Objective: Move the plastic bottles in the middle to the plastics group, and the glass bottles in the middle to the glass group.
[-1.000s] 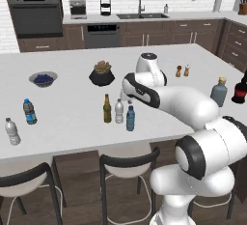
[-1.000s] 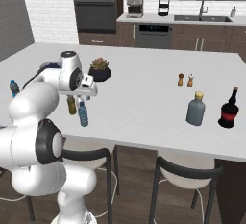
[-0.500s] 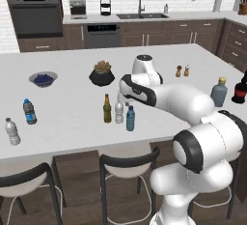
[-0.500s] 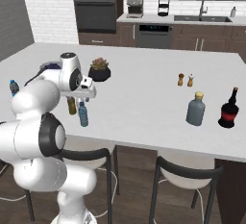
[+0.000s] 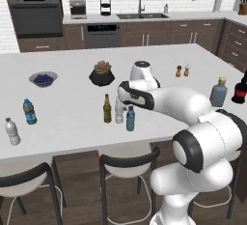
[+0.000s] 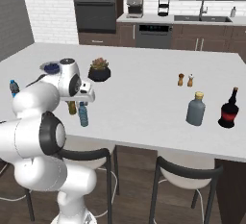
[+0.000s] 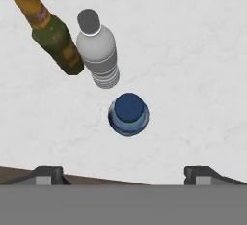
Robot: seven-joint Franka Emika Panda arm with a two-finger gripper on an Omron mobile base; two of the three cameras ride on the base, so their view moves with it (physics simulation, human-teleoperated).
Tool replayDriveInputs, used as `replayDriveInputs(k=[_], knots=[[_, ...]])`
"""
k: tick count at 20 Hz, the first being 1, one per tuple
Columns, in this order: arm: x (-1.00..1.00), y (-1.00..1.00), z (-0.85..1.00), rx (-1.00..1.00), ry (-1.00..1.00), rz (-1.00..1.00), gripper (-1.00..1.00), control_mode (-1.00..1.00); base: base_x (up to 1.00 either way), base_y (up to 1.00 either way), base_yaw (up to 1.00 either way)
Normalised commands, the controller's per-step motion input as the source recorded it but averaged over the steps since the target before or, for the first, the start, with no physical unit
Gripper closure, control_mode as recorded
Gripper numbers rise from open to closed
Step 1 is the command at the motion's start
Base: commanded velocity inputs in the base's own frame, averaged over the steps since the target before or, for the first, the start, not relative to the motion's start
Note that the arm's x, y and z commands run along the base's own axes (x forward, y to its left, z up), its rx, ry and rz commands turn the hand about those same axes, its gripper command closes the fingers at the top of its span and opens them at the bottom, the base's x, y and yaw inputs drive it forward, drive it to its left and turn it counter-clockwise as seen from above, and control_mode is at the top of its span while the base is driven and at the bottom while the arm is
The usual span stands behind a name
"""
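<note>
A white island counter (image 5: pixel 67 98) carries a grey bowl of blueberries (image 5: pixel 43 78) at about ten o'clock in the left base view, with a potted succulent in a black pot (image 5: pixel 102 73) just toward one o'clock of it. Two small shakers (image 5: pixel 182 70) stand side by side at two o'clock on the counter. Dark-framed stools (image 5: pixel 126 176) sit along its near edge at six o'clock, and a wall oven (image 5: pixel 32 11), a coffee maker (image 5: pixel 76 7) and a sink faucet (image 5: pixel 140 4) line the back wall at twelve o'clock.

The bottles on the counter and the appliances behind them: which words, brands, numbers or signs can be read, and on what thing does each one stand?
No text can be read.
Amber bottle: its yellowish label is blurred.
Clear bottle with blue label band: too small to read.
Dark bottle with red label: too small to read.
Blue bottle, whitish bottle: no markings visible.
</note>
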Motion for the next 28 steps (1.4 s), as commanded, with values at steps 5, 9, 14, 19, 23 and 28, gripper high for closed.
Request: replayDriveInputs(k=[5,9,14,19,23,28], knots=[[0.09,0.0,-0.07,0.0,0.0,0.02,-1.0,-1.0,0.0,0.0,0.0],[0.22,0.0,-0.1,0.0,0.0,0.03,-1.0,-1.0,0.0,0.0,0.0],[0.21,0.0,-0.11,0.0,0.0,0.06,-1.0,-1.0,0.0,0.0,0.0],[0.06,0.0,-0.06,0.0,0.0,0.05,-1.0,-1.0,0.0,0.0,0.0],[0.0,0.0,-0.17,0.0,0.0,0.02,-1.0,-1.0,0.0,0.0,0.0],[0.0,0.0,-0.21,0.0,0.0,0.01,-1.0,-1.0,0.0,0.0,0.0]])
